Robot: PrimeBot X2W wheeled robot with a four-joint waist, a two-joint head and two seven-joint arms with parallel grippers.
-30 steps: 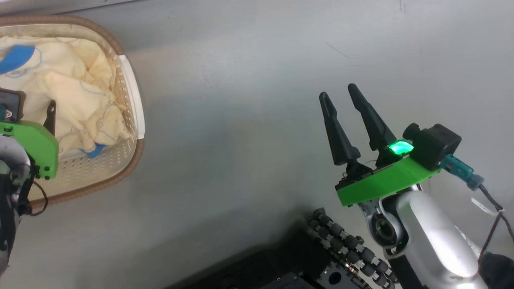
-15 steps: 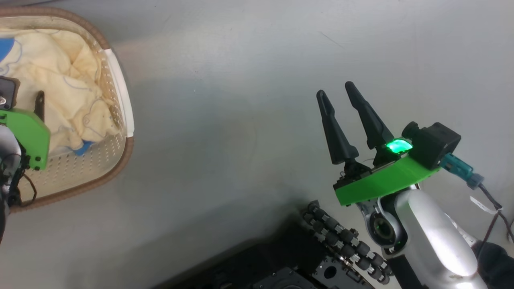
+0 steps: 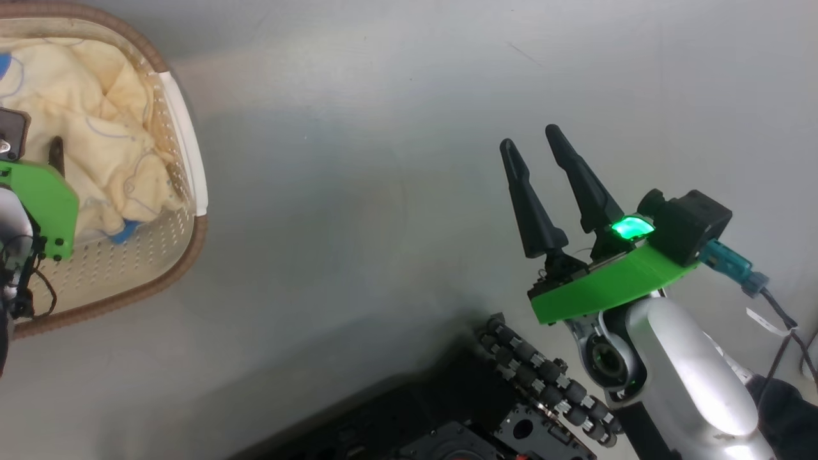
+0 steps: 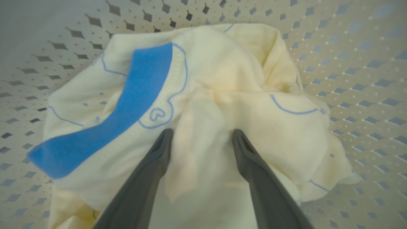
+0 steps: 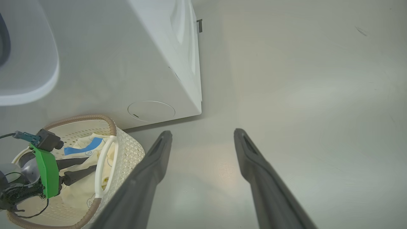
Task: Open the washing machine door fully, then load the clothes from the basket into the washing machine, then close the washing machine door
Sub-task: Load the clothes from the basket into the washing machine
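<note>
Hovering with my left jaws spread wide over the clothes [image 4: 222,73] heaped in the basket [image 4: 359,73], a raised fold lying right between them, I judge this arm much the nearer, my right jaws standing apart too, over the floor [image 5: 302,95] well to the side.

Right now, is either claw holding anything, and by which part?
Nothing is held: left claw open astride a fold of the clothes; right claw open over floor.

Pale yellow clothes [image 4: 222,95] with blue prints, crumpled in a heap inside the cream perforated basket [image 3: 147,255] on the left; white washing machine [image 5: 143,63] just beside it.
</note>
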